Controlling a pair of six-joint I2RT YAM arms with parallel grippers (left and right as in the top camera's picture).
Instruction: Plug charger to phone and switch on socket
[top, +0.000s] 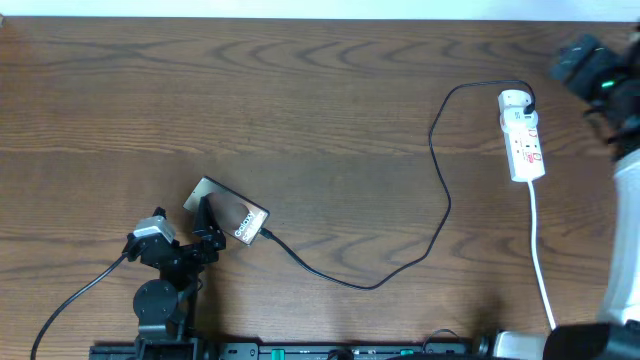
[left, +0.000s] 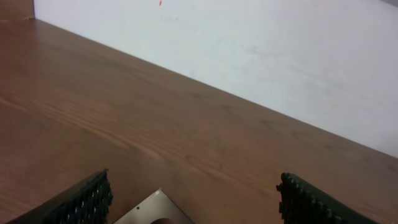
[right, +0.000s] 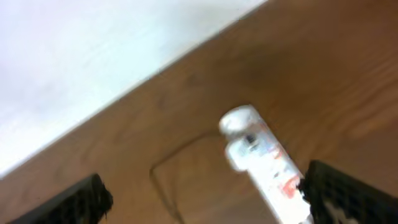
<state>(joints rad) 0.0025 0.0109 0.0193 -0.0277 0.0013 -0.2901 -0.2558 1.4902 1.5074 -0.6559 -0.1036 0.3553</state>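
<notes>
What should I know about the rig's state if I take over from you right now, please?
Left tool: open, over the phone, one phone corner between its fingers, not gripping.
Right tool: open, beside the socket at the far right, not touching it.
Charger: runs from the socket's far end to the phone's edge. The tip looks plugged in, but I cannot confirm it is seated.
Left to do: check the plug, then press the socket's switch. Its state is unreadable here.

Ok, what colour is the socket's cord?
The cord of the socket is white, clearest in the overhead view.
</notes>
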